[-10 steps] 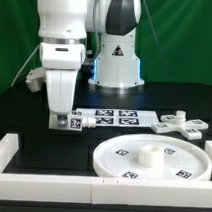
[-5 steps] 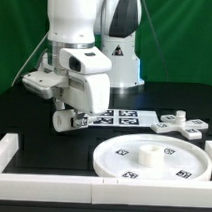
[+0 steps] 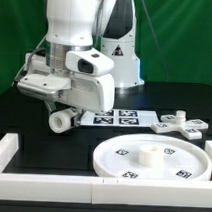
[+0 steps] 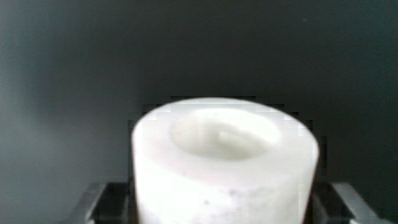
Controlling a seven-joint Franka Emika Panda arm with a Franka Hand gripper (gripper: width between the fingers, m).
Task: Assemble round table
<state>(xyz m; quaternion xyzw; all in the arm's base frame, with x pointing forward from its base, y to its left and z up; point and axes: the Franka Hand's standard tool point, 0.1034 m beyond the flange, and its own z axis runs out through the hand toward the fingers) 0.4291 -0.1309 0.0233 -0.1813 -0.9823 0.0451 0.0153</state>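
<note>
My gripper [image 3: 63, 116] is shut on the short white cylindrical leg [image 3: 59, 120] and holds it tilted, nearly lying, above the black table at the exterior view's left. In the wrist view the leg [image 4: 228, 165] fills the middle, its hollow end facing out, with a dark finger on each side. The large round disc [image 3: 155, 161] with its central hub [image 3: 150, 154] lies flat at the front right. The small cross-shaped foot [image 3: 180, 124] lies behind the disc at the right.
The marker board [image 3: 118, 119] lies flat behind the gripper. White border rails run along the front [image 3: 51, 182] and the left [image 3: 6, 150]. The robot's base [image 3: 118, 55] stands at the back.
The gripper has lowered the leg a little, still holding it nearly lying, moving slightly to the exterior view's left. Disc and foot have not moved.
</note>
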